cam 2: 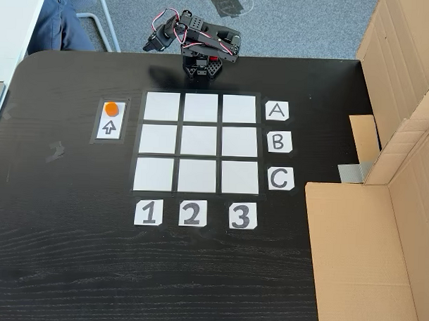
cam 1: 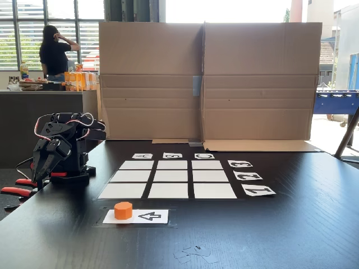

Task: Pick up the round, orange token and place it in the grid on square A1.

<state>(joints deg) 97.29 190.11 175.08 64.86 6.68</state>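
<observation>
The orange token (cam 1: 123, 210) (cam 2: 112, 108) stands on one end of a white arrow card (cam 1: 150, 216) (cam 2: 110, 126), just outside the grid (cam 1: 168, 178) (cam 2: 198, 141). Square A1 (cam 1: 122, 191) (cam 2: 162, 106) is the bare white corner cell in line with the A label (cam 2: 276, 110) and the 1 label (cam 2: 148, 212); it is the cell closest to the token. My arm sits folded at the table edge beyond row A. My gripper (cam 1: 40, 175) (cam 2: 152, 45) hangs down, shut, with nothing in it, well away from the token.
A tall cardboard wall (cam 1: 207, 78) (cam 2: 382, 208) borders the table beyond the A B C labels. Red clamps (cam 1: 19, 188) hold the arm's base at the edge. Tape scraps (cam 1: 193, 252) lie near the front. A person (cam 1: 55, 53) stands far behind.
</observation>
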